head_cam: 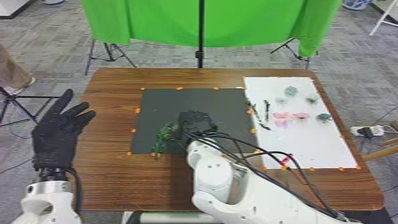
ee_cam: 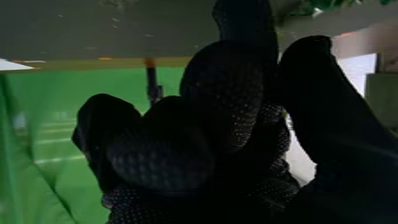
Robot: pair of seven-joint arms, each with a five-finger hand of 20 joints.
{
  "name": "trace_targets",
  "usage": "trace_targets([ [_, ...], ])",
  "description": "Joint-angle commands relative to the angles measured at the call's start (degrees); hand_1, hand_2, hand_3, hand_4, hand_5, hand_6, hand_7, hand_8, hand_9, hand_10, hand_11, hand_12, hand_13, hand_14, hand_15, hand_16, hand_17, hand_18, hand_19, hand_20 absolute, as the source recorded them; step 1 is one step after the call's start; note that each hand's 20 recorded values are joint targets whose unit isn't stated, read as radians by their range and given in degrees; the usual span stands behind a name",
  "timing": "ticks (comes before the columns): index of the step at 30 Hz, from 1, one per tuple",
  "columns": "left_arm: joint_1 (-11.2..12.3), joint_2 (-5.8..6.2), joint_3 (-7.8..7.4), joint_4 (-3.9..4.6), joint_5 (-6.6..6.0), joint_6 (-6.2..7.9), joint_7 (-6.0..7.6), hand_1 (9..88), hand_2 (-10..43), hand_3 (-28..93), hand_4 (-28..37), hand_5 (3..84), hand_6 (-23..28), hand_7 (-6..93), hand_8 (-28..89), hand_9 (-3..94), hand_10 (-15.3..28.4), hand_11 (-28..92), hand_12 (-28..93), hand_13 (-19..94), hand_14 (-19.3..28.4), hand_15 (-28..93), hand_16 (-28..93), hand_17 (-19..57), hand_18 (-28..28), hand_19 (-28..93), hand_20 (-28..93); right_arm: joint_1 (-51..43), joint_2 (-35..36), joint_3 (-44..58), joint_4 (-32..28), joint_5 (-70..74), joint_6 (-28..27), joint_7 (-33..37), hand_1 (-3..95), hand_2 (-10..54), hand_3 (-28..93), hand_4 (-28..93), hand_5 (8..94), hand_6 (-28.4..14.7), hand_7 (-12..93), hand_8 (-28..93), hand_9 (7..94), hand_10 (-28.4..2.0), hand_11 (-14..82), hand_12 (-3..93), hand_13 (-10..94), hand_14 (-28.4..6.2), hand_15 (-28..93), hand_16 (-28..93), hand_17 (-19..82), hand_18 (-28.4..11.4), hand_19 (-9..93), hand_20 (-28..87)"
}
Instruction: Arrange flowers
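In the head view, the right hand is low over the dark mat. Leafy green stems lie on the mat just left of it. My left hand stands open beside the table's left edge, fingers up. Pink flowers, a blue-green bloom and a pale green one rest on the white sheet. Thin dark green stems lie near that sheet's left side. In the right wrist view, the right hand has loosely bent fingers and a separate thumb; green leaves appear beyond them.
Orange tape marks edge the mat and sheet on the wooden table. A small red item lies near the sheet's lower edge, beside the right arm's cables. A green cloth hangs on a stand behind the table.
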Motion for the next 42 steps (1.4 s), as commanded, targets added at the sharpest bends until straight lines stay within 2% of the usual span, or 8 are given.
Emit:
trace_targets([
  [1, 1.54, -0.51, -0.03, -0.01, -0.15, -0.30, 0.39, 21.6, 8.8, 76, -28.1, 34.5, 7.5, 10.0, -8, 35.2, 19.4, 30, 15, 25, 25.9, 62, -8, -6.3, 23.0, 49, 38, 0.75, 1.04, -0.60, -0.55, -2.82, 4.20, -1.14, 38.8, -0.5, 68, -28, 93.7, 0.5, 18, -16, 93.7, -10.5, 49.4, 12.4, 94, -7.2, 67, 16, 57, -24.8, 93, 46],
  [6, 3.16, -1.47, -1.12, -0.68, -0.20, 0.09, 0.53, 21.7, 8.9, 76, -28.0, 34.6, 7.6, 9.9, -8, 35.2, 19.3, 30, 15, 25, 25.9, 62, -8, -6.3, 23.0, 49, 38, 1.45, 4.68, 1.99, -2.71, -3.75, 12.95, -0.97, 34.4, -1.4, 70, -26, 92.3, -0.4, 15, -14, 93.7, -10.9, 46.7, 13.4, 94, -7.2, 64, 17, 56, -25.3, 93, 46],
  [10, 3.42, -1.12, -0.84, -0.80, -0.76, 0.69, 1.64, 21.6, 8.9, 76, -27.9, 34.7, 7.7, 9.9, -7, 35.2, 19.3, 30, 15, 25, 25.8, 62, -8, -6.3, 23.0, 49, 38, 2.71, 8.08, 5.41, -3.48, -0.45, 14.38, 2.56, 32.9, -1.7, 70, -25, 88.4, -1.9, 14, -13, 93.7, -11.9, 39.7, 15.3, 91, -8.3, 61, 19, 52, -26.2, 93, 43],
  [15, 3.24, -1.23, -0.66, -0.81, -0.60, 0.46, 1.29, 21.6, 8.8, 76, -27.9, 34.8, 7.7, 9.8, -7, 35.2, 19.3, 30, 15, 25, 25.8, 62, -8, -6.3, 23.0, 50, 38, 2.94, 11.38, 11.20, -2.04, 5.90, 8.79, 7.19, 32.1, -2.9, 69, -23, 72.8, -5.4, 11, -11, 87.3, -15.7, 30.7, 18.0, 83, -11.4, 58, 15, 43, -27.6, 93, 26],
  [21, 2.86, -1.64, -0.43, -0.77, -0.29, 0.18, 0.75, 21.6, 8.8, 76, -28.0, 34.8, 7.7, 9.7, -7, 35.2, 19.3, 30, 15, 25, 25.8, 62, -8, -6.4, 23.0, 49, 38, 4.52, 12.71, 12.53, 3.99, 9.19, 5.79, 9.44, 30.7, -5.5, 70, -23, 55.7, -11.9, 7, -10, 71.7, -21.2, 34.1, 15.9, 71, -15.8, 65, 11, 38, -28.3, 93, 15],
  [24, 2.31, -1.72, -0.12, -0.60, -0.09, -0.15, 0.46, 21.7, 8.8, 76, -28.0, 34.7, 7.7, 9.7, -7, 35.2, 19.4, 31, 15, 25, 25.9, 62, -8, -6.4, 23.0, 49, 38, 5.17, 12.51, 12.45, 6.06, 10.75, 3.20, 10.96, 30.2, -7.0, 70, -24, 51.6, -13.9, 5, -9, 66.9, -23.0, 36.3, 15.6, 67, -17.1, 68, 10, 37, -28.4, 93, 13],
  [31, 2.18, -2.02, -0.12, -0.59, -0.08, -0.14, 0.47, 21.7, 8.8, 76, -27.9, 34.7, 7.7, 9.8, -7, 35.2, 19.3, 30, 15, 25, 25.8, 62, -8, -6.4, 23.0, 49, 37, 4.23, 9.24, 14.24, 9.88, 13.64, -4.74, 13.33, 29.5, -8.8, 69, -24, 49.8, -17.5, 3, -9, 62.6, -25.1, 38.1, 15.2, 64, -18.5, 72, 8, 36, -28.4, 93, 12],
  [42, 1.40, -2.28, -0.04, -0.24, 0.26, -0.74, -0.27, 21.9, 8.8, 76, -27.8, 34.7, 7.7, 9.8, -7, 35.3, 19.4, 31, 15, 25, 25.8, 62, -8, -6.5, 22.9, 49, 37, 4.75, 9.90, 11.00, 13.34, 12.26, -1.63, 13.93, 33.8, -9.5, 70, -24, 57.7, -17.8, 5, -9, 66.2, -23.8, 39.2, 15.2, 67, -16.4, 74, 8, 38, -28.4, 93, 19],
])
